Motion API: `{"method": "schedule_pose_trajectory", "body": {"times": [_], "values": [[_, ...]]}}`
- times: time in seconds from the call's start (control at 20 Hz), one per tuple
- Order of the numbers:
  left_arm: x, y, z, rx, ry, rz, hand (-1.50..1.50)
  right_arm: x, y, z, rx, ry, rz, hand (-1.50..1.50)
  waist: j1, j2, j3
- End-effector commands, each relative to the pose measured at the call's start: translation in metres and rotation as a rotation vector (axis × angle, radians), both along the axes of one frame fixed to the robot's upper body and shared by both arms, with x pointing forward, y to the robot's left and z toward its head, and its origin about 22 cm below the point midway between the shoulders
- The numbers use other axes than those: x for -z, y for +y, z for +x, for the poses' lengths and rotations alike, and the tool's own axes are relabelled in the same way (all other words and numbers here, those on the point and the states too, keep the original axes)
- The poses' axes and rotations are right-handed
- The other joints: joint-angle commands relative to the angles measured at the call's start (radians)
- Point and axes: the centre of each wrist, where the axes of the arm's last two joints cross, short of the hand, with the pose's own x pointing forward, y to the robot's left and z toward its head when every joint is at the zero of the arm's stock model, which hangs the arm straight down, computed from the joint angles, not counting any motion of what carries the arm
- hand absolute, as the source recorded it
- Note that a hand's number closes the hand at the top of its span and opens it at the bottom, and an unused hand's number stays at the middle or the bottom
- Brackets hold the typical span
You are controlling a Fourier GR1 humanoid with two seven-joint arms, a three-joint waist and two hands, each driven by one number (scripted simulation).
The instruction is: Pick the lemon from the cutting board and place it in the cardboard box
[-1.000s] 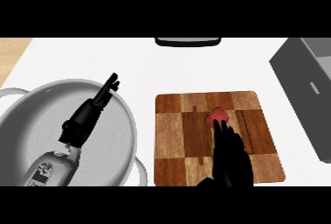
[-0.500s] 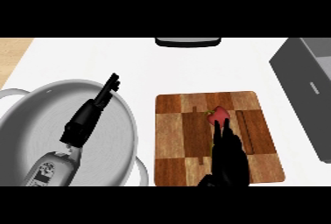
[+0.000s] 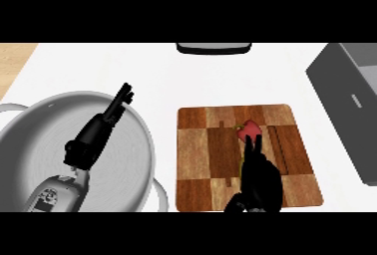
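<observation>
While our right hand point(image 3: 258, 179) lies over the wooden cutting board point(image 3: 202, 149), its straight fingers point(image 3: 253, 144) reach up to the reddish fruit point(image 3: 249, 128) on the board's upper middle, touching its near edge without closing round it. Our left hand point(image 3: 99, 132) rests open, fingers extended, above the large grey bowl point(image 3: 44, 124); a grey box point(image 3: 346, 94) stands at the right edge.

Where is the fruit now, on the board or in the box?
On the cutting board. The reddish fruit lies near its far edge, at the right hand's fingertips; the grey box stands apart.
</observation>
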Motion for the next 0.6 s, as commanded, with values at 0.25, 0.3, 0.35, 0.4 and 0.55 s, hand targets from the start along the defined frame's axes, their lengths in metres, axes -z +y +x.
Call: {"method": "schedule_pose_trajectory", "body": {"times": [0.25, 0.3, 0.35, 0.4, 0.55], "values": [[0.01, -0.016, -0.011, -0.008, 0.043, -0.012, 0.0, 0.017, -0.011, 0.01, -0.037, 0.007, -0.088, 1.5, 0.001, 0.012, -0.001], [0.001, -0.016, -0.004, 0.008, 0.021, -0.014, 0.0, 0.01, -0.018, 0.01, -0.015, -0.032, -0.106, 1.5, -0.002, 0.012, -0.001], [0.017, -0.01, -0.001, 0.017, 0.042, -0.006, 0.0, 0.007, -0.065, 0.009, -0.155, -0.045, -0.109, 1.5, -0.008, 0.014, -0.001], [0.001, -0.022, 0.006, -0.011, 0.042, -0.001, 0.0, 0.007, -0.074, -0.007, -0.277, -0.035, -0.101, 1.5, -0.019, 0.012, 0.0], [0.005, -0.001, -0.001, -0.02, 0.037, -0.004, 0.0, -0.008, -0.11, -0.021, -0.551, -0.051, -0.115, 1.5, -0.037, 0.005, 0.003]]}}
